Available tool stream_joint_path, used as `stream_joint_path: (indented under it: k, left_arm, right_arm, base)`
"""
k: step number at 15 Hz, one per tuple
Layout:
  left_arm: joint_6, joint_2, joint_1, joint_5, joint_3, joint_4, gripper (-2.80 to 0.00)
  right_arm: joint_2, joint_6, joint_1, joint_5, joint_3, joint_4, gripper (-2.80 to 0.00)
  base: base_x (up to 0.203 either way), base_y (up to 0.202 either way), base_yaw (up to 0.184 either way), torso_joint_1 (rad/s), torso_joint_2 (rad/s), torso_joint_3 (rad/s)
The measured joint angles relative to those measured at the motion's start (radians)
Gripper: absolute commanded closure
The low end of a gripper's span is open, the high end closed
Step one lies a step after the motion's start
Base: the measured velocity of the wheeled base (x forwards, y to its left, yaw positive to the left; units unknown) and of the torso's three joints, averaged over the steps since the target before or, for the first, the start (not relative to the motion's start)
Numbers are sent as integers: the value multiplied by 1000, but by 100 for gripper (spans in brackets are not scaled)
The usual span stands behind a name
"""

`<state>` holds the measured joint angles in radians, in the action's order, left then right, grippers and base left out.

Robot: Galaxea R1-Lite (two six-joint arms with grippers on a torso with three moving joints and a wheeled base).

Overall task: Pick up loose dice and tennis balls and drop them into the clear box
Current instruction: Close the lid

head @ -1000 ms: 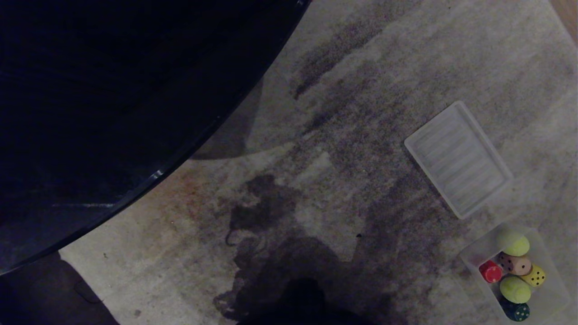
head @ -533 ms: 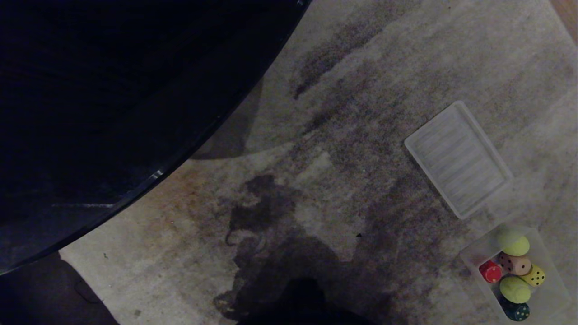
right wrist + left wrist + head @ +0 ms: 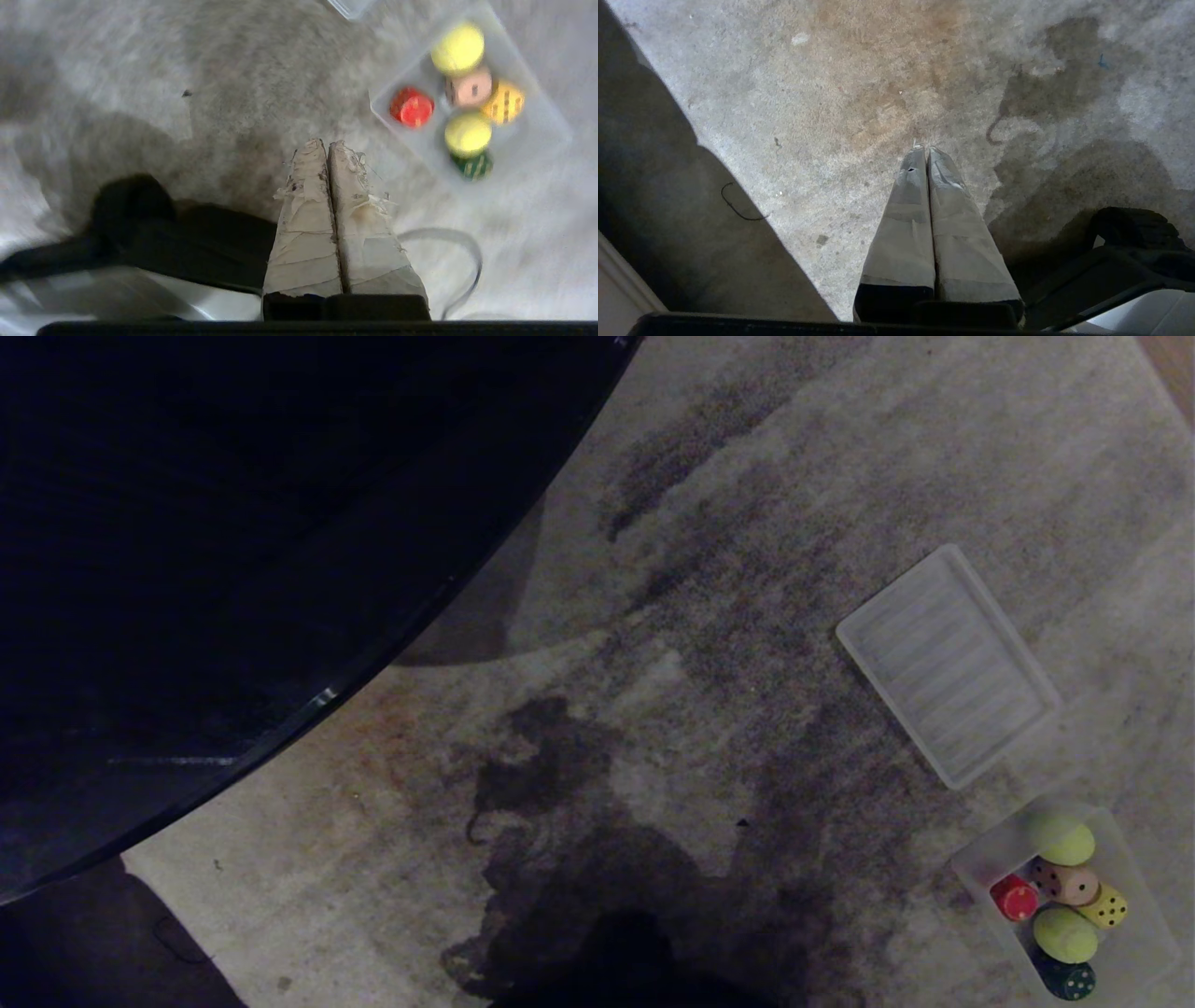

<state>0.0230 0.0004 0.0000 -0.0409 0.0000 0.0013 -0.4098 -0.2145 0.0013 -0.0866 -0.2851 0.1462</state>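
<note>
The clear box (image 3: 985, 868) (image 3: 537, 116) stands on the carpet at the lower right of the head view. In it lie two tennis balls (image 3: 1064, 845) (image 3: 1064, 933) (image 3: 458, 49) (image 3: 467, 134) and several dice: red (image 3: 1014, 899) (image 3: 411, 106), beige (image 3: 1069, 884) (image 3: 468, 88), yellow (image 3: 1109, 907) (image 3: 503, 101) and dark green (image 3: 1069, 978) (image 3: 472, 165). My right gripper (image 3: 327, 142) is shut and empty, above the carpet a short way from the box. My left gripper (image 3: 924, 149) is shut and empty over bare carpet. Neither arm shows in the head view.
A flat ribbed clear lid (image 3: 948, 665) lies on the carpet beyond the box. A large dark round table (image 3: 233, 569) fills the upper left of the head view. A grey cable loop (image 3: 448, 242) lies beside the right gripper.
Nothing has shifted in the head view; the box, its contents and the lid lie as before.
</note>
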Motion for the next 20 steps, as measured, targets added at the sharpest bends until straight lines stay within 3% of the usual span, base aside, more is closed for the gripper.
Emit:
stream_joint_path:
  k: [3,7,10,11,15,20]
  left_arm:
    - [0,0,0,0,0,0,0]
    - [0,0,0,0,0,0,0]
    - [0,0,0,0,0,1,0]
    - [0,0,0,0,0,0,0]
    - [0,0,0,0,0,0,0]
    - [0,0,0,0,0,0,0]
  right_arm:
    - [-325,-119,-14,-56,-78,-124,0]
    - [-782,-250,-49,-146,-125,-462,0]
    - [-1064,-345,-110,-159,-181,-698,0]
    - [-1148,-380,-135,-158,-219,-751,-280]
    - [-1355,-439,-219,-85,-349,-801,-280]
    - [-1477,-542,-256,16,-387,-804,-280]
  base:
    - [0,0,0,0,0,0]
    - [0,0,0,0,0,0]
    - [0,0,0,0,0,0]
    - [0,0,0,0,0,0]
    - [0,0,0,0,0,0]
    - [0,0,0,0,0,0]
